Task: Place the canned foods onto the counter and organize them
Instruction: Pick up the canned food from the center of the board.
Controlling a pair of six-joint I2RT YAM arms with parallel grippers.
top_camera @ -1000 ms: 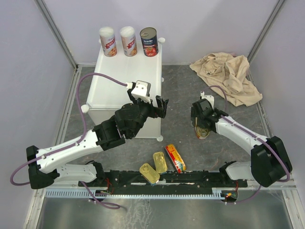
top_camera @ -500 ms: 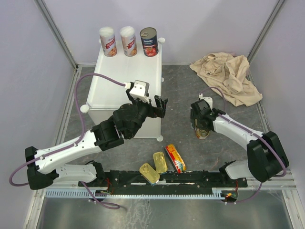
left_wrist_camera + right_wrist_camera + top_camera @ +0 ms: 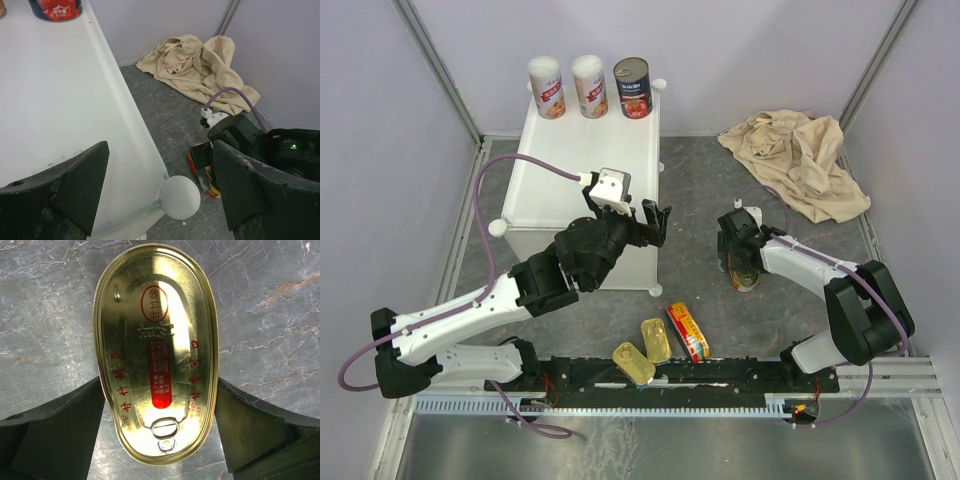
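The right gripper (image 3: 743, 262) is hanging over an oval tin (image 3: 157, 355) that is lying flat on the table (image 3: 705, 180), right of the counter (image 3: 582, 170) and apart from it. In the right wrist view the tin is showing its gold lid with red print and a pull ring. The two fingers (image 3: 55, 425) are standing wide apart, one at each long side of the tin. I cannot tell whether they are clamping it or only flanking it.

The left gripper (image 3: 656, 214) is hovering over the near right part of the counter, its jaws standing wide apart and holding nothing. In the left wrist view the white counter top is lying under the left finger. A round knob (image 3: 180, 196) at the counter's corner is showing between the two fingers, and the right gripper with its tin is sitting beyond on the right.

Three cans are standing upright in a row along the counter's far edge. Two white cans (image 3: 547, 88) (image 3: 589, 87) are on the left, and the dark can (image 3: 632, 88) is just right of them near the far right corner.

Three more flat tins are lying on the table close to the arm bases, nearer than the counter's near right corner. Two gold tins (image 3: 633, 362) (image 3: 657, 341) are just beside each other, with a red tin (image 3: 688, 332) just right of them. A cloth (image 3: 800, 160) is lying crumpled at the far right.
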